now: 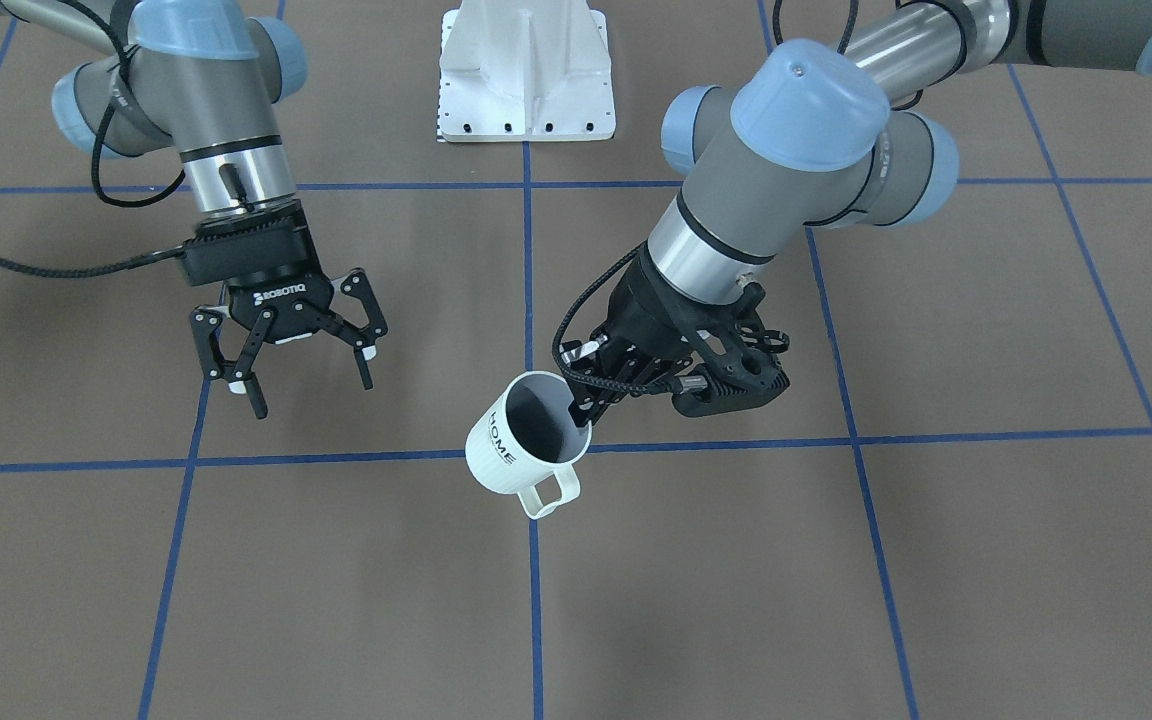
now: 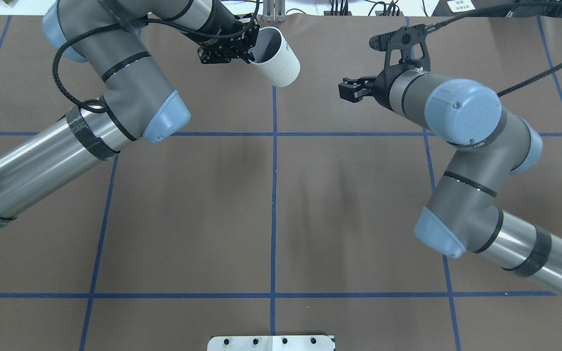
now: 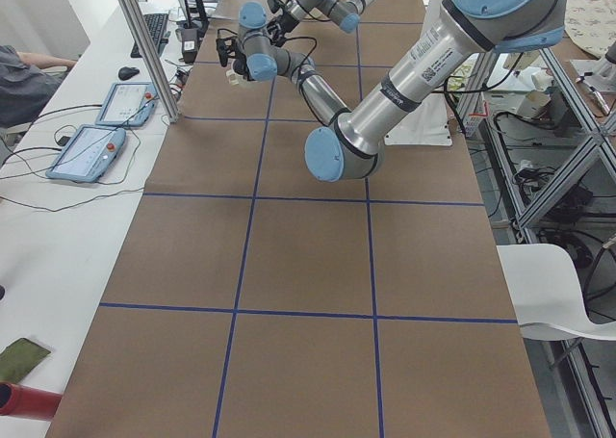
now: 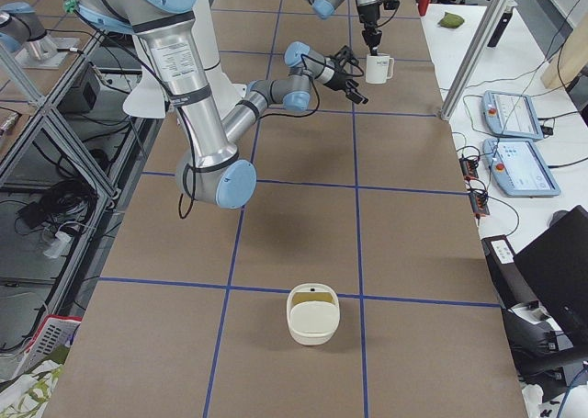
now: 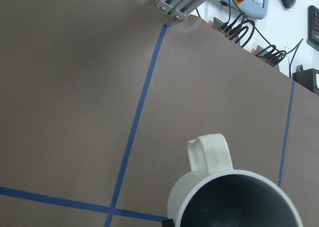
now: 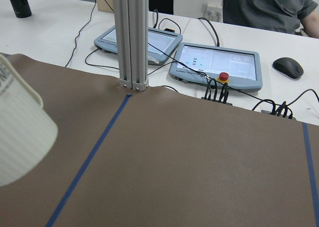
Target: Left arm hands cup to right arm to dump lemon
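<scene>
Cup (image 1: pixel 514 452) hung tilted over worktop (image 1: pixel 836 580), left gripper (image 1: pixel 581 408) pinching rim, one of its fingers inside. Right gripper (image 1: pixel 311 392) hovered nearby, not touching cup, fingers spread wide. Pale bowl (image 4: pixel 313 314) sat way off toward worktop's right end.

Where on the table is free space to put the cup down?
Bare mat: the middle squares between the white base plate and the cup. Crowded: the gap between left tool and right tool; a cream bowl occupies the table's right end.
</scene>
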You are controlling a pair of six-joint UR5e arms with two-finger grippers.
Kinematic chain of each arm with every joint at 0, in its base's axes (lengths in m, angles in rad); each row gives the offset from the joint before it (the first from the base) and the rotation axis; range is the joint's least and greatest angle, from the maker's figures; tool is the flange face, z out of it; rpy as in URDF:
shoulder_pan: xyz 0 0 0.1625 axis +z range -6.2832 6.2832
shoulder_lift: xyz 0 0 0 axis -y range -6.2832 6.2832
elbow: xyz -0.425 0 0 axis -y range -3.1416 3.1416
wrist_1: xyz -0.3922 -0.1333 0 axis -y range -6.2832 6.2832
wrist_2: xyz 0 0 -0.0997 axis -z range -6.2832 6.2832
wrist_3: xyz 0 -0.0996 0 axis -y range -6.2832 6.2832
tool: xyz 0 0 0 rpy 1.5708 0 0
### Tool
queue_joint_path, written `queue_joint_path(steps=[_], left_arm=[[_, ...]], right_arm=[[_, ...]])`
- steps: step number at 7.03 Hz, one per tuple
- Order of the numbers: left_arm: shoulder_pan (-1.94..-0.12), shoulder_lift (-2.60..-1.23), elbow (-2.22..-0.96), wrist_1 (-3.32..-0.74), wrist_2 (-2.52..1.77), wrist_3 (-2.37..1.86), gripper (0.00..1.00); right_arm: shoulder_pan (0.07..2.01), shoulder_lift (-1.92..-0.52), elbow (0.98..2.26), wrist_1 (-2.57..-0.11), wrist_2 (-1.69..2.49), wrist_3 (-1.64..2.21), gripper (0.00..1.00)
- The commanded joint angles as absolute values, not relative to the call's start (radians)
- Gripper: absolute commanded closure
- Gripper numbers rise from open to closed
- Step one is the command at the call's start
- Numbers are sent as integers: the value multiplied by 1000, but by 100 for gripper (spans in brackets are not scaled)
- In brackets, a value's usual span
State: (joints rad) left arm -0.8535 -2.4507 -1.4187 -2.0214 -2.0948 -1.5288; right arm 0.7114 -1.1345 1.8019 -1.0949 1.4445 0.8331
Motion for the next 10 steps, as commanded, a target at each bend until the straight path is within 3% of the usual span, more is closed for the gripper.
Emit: queue_joint_path(steps=[1,4,6,10], left_arm=[[-857,-2442,-1419,-2020,-2100,-1516,100],[-906,-2358,-1456,-2000,-2130,-1381,100],[-946,-2283,-1530,-1878,-2158,-1219,100],[-1014,-1945,-1699,-1799,-2158,-793,100]], right_arm=[[858,-1131,1801,-1239,1694,834,1],[1027,-1134,1786,-1402,1974,809,0],[1160,-1144,1775,-1519,2147,598,0],[1337,-1186,1764,-1750,2163,224,0]])
